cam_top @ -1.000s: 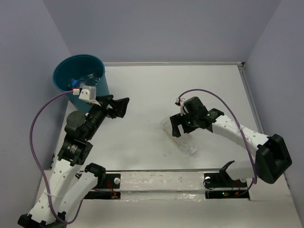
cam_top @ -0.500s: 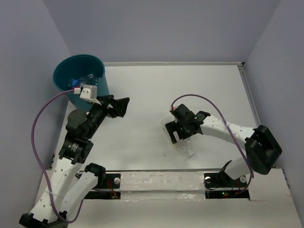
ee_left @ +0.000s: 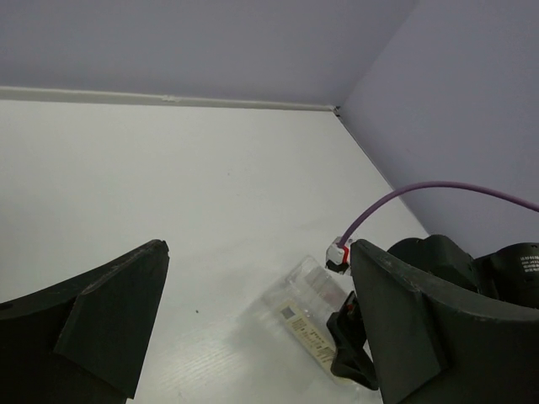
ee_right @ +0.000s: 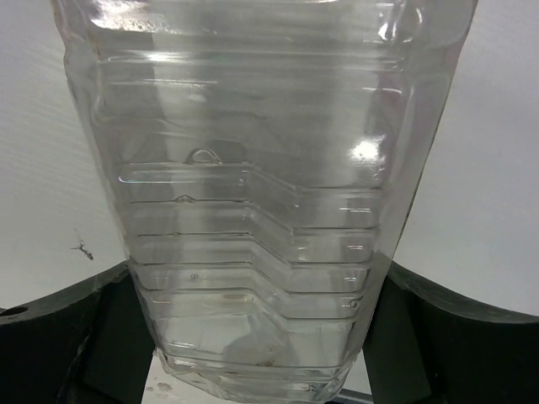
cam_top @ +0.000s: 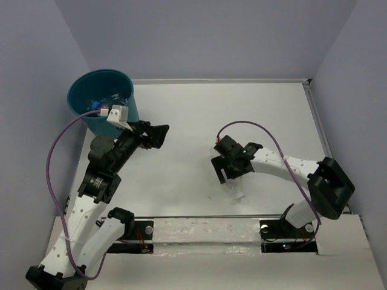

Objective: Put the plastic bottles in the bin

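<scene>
A clear labelled plastic bottle (cam_top: 239, 191) lies on the white table right of centre. It also shows in the left wrist view (ee_left: 313, 326) and fills the right wrist view (ee_right: 253, 168). My right gripper (cam_top: 227, 171) is down over it, closed on its sides. One finger (ee_right: 76, 337) stands on each side of the bottle's body, against its walls. My left gripper (cam_top: 159, 136) is open and empty in the air, right of the teal bin (cam_top: 81, 90). In its own view (ee_left: 257, 252) it faces the bottle. Several bottles (cam_top: 110, 100) lie inside the bin.
The bin stands in the far left corner against the purple wall. A raised table edge (cam_top: 314, 115) runs along the right side. Purple cables loop from both wrists. The arm bases sit at the near edge.
My right gripper has moved left and down onto the lying bottle, so that its fingers now straddle it. My left arm has shifted slightly to the right.
</scene>
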`<state>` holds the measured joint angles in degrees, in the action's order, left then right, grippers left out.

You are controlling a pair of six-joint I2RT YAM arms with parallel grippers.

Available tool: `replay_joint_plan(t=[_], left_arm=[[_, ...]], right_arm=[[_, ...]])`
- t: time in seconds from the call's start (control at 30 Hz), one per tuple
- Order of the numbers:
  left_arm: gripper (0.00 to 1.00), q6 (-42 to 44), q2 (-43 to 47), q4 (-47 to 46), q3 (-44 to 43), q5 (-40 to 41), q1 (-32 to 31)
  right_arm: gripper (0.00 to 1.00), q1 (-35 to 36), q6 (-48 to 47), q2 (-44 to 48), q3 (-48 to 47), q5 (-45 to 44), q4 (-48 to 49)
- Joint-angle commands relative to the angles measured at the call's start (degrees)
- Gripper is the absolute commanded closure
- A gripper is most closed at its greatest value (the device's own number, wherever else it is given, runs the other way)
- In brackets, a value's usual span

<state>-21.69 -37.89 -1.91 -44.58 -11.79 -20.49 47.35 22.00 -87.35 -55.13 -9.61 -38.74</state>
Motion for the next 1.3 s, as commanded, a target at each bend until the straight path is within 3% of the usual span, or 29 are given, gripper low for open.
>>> replay_joint_plan(t=[0.0,0.1,0.13,0.23,0.47,0.67,0.97,1.1,1.27], left_arm=[[0.01,-4.2,-2.2,-2.6,1.4,-6.3,0.4],[0.01,-9.6,-3.5,-5.0,4.1,-13.4,0.4],[0.01,-11.5,-4.6,-7.1,5.4,-19.7,0.4],[0.01,-21.0,-6.7,-16.9,10.1,-26.7,-0.6],[0.01,-24.2,-11.9,-22.1,9.1,-20.1,-10.3],[0.01,-24.8,-18.7,-26.9,8.7,-18.4,-14.2],[0.01,-21.1,-22.1,-26.9,8.1,-8.3,-16.6],[0.01,-16.2,-21.2,-20.3,4.9,-1.9,-18.0],[0.01,-15.3,-23.4,-19.7,3.3,-0.5,-19.2]], right_arm=[[0.44,0.6,-1.5,9.5,-0.9,-1.5,2.9],[0.44,0.6,-6.1,17.3,1.3,3.1,6.7],[0.44,0.6,-7.1,18.9,2.2,4.9,10.3],[0.44,0.6,-9.0,22.5,3.5,9.8,15.4],[0.44,0.6,-9.3,21.7,3.1,17.9,20.0],[0.44,0.6,-8.6,21.8,3.1,21.1,21.9],[0.44,0.6,-7.8,23.7,5.2,21.7,22.8],[0.44,0.6,-7.6,25.7,6.1,18.9,22.0],[0.44,0.6,-7.1,24.9,5.2,22.0,22.0]])
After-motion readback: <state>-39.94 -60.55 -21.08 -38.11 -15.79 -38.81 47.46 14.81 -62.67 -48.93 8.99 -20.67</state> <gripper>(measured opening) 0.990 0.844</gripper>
